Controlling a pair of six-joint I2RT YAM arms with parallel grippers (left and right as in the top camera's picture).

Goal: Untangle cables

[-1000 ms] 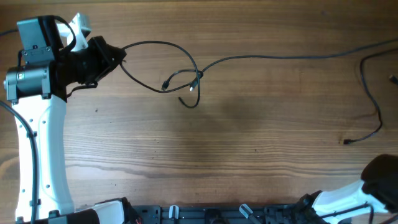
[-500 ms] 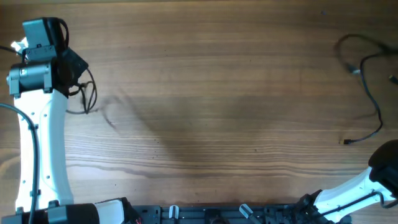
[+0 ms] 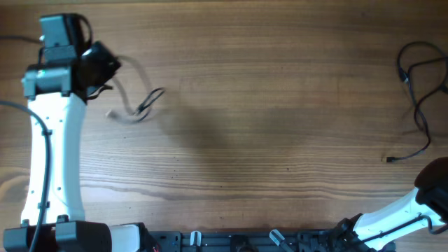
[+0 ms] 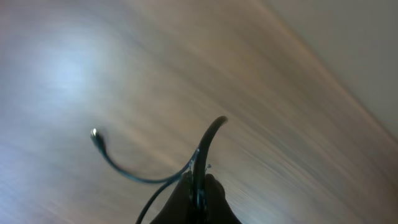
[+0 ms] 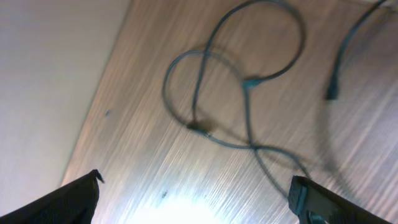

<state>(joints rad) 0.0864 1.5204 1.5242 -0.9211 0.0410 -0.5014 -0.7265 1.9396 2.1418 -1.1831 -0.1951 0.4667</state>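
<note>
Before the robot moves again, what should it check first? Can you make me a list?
1. The left pincer is shut on the held cable: ok.
2. The right pincer is open, with nothing in it: ok.
3. The held cable is apart from the right-edge cables: ok.
4. The right-edge cables are free of loops: not ok, they cross over themselves.
5. The held cable's loose end is off the table: cannot tell, too blurred.

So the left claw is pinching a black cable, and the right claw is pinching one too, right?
Not quite. The left claw is pinching a black cable, but the right claw is open and holds nothing: the right wrist view shows its fingers wide apart above the other cables.
</note>
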